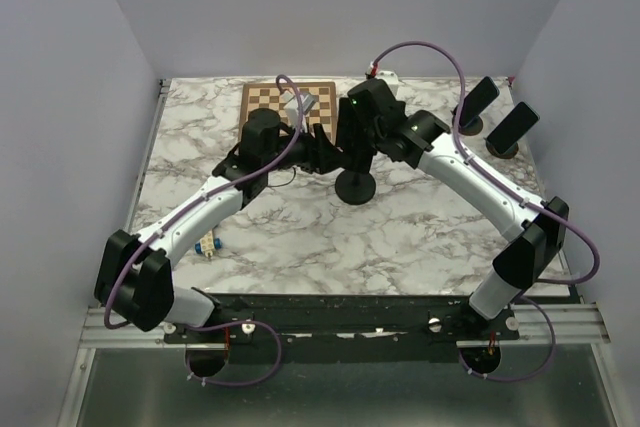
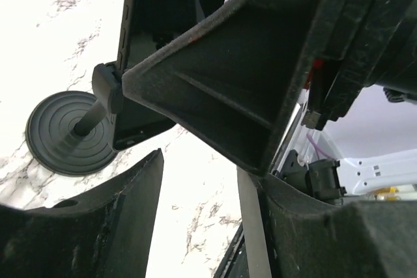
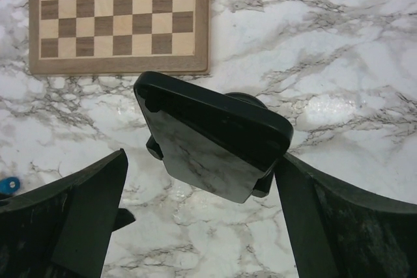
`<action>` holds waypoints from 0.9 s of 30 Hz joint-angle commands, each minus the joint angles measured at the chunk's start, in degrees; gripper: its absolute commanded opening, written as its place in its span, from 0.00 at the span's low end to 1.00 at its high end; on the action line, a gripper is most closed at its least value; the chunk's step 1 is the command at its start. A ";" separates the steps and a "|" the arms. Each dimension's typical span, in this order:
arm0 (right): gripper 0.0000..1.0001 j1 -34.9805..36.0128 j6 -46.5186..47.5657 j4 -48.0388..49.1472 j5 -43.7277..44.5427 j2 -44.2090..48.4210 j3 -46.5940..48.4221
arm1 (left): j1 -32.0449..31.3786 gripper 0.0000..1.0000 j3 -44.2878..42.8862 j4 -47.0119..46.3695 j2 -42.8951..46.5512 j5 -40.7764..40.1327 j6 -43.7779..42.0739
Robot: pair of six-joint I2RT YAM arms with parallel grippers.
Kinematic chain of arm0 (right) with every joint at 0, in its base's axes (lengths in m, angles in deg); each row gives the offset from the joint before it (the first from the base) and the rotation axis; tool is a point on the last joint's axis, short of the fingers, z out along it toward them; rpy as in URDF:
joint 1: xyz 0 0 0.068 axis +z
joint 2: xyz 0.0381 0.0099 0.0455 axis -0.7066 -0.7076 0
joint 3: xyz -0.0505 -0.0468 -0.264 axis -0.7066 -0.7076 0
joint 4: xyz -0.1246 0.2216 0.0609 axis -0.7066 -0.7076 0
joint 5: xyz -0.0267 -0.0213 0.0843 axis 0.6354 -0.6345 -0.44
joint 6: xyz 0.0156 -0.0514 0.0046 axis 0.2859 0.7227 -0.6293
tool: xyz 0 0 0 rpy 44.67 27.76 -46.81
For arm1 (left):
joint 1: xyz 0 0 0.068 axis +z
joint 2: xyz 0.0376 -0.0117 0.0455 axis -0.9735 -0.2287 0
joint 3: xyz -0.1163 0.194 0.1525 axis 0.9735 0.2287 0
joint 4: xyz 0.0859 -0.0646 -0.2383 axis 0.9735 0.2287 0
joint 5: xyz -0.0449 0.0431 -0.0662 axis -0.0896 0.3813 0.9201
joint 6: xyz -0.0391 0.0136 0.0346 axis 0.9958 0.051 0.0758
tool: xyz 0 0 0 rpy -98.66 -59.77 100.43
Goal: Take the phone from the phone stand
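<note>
The right arm comes in from the right side over the middle of the white, grey-veined marble counter (image 1: 420, 237), elbow bent, its right hand (image 3: 201, 155) tipped down over the stand. Its two blunt matte black fingers (image 3: 78, 219) are spread wide astride the phone. The right one lies just beside the phone's corner and the left one stands apart from it, so this hand is released and grasps nothing.

The left arm extends forward from the left, with the left hand (image 2: 208, 167) beside the stand's stem. Its rough black fingers (image 2: 111, 226) are parted, bare marble shows between them, and nothing is grasped.

The flat black rectangular phone with rounded corners (image 3: 208, 138), glossy enough to mirror the marble, sits tilted in the black plastic phone stand (image 2: 65, 131), caught by small side clips. The stand has a thin stem and a round base ribbed in concentric rings, resting on the counter. Beyond it lies a square wooden chessboard (image 3: 120, 17).
</note>
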 commanded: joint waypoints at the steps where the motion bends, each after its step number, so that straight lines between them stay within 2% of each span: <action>1: 1.00 1.64 -5.38 -7.81 7.53 -2.46 4.78 | -0.28 0.57 0.51 5.48 5.33 -7.08 2.46; 4: 1.00 2.74 -12.81 -15.82 14.23 -6.33 11.25 | -0.28 0.57 1.22 7.51 9.57 -12.41 2.36; 5: 1.00 3.82 -17.84 -21.65 18.32 -9.09 16.06 | -0.13 0.57 0.83 10.75 12.84 -18.08 0.74; 12: 0.99 5.28 -27.74 -30.48 25.34 -15.95 23.69 | 1.12 0.60 -0.11 13.73 18.88 -26.29 -3.65; 20: 0.89 6.87 -28.91 -29.74 29.12 -16.35 23.29 | 2.24 0.61 0.34 12.66 19.84 -24.96 -3.23; 27: 0.88 6.87 -22.01 -20.59 29.34 -13.09 17.86 | 3.50 0.61 1.47 9.92 19.19 -19.94 0.10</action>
